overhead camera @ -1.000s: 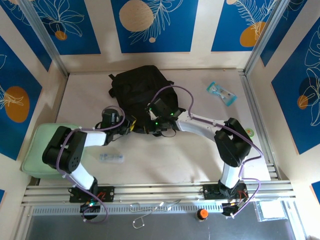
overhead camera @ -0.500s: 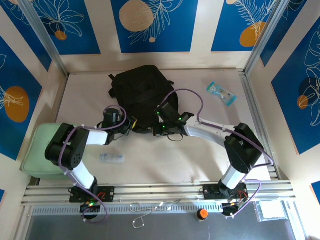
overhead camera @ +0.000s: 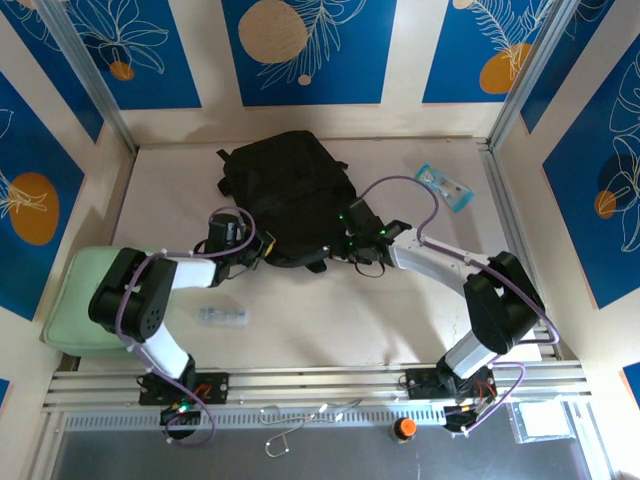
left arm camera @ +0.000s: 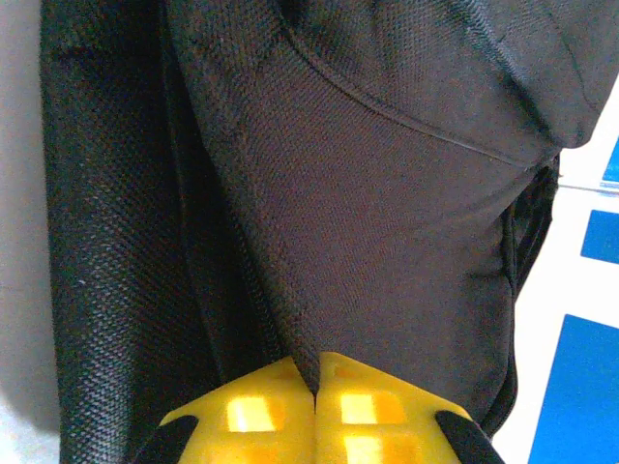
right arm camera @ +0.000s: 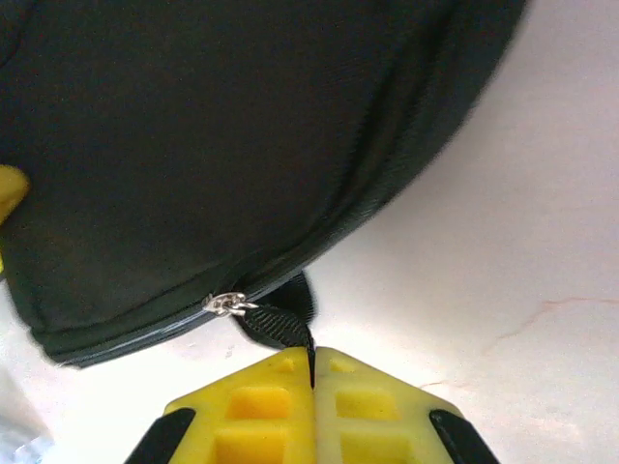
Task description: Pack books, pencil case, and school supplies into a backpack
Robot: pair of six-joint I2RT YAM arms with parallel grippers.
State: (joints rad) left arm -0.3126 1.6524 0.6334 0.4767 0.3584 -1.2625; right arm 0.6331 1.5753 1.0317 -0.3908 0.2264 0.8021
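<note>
Right tool: clenched on the black zipper pull tab. Within the last second it has travelled rightward along the near edge of the backpack, drawing the slider with it.

Left tool: has just clamped a fold of backpack fabric, bracing it.

The backpack lies at the far centre of the desk.

Judgement: a zipper run is under way; whether it is opening or closing cannot be told.

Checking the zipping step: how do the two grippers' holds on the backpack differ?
The left gripper pinches a fold of plain backpack fabric; the right gripper pinches the black zipper pull. The left gripper sits at the backpack's near-left edge, the right gripper at its near-right edge. Both are shut.
</note>
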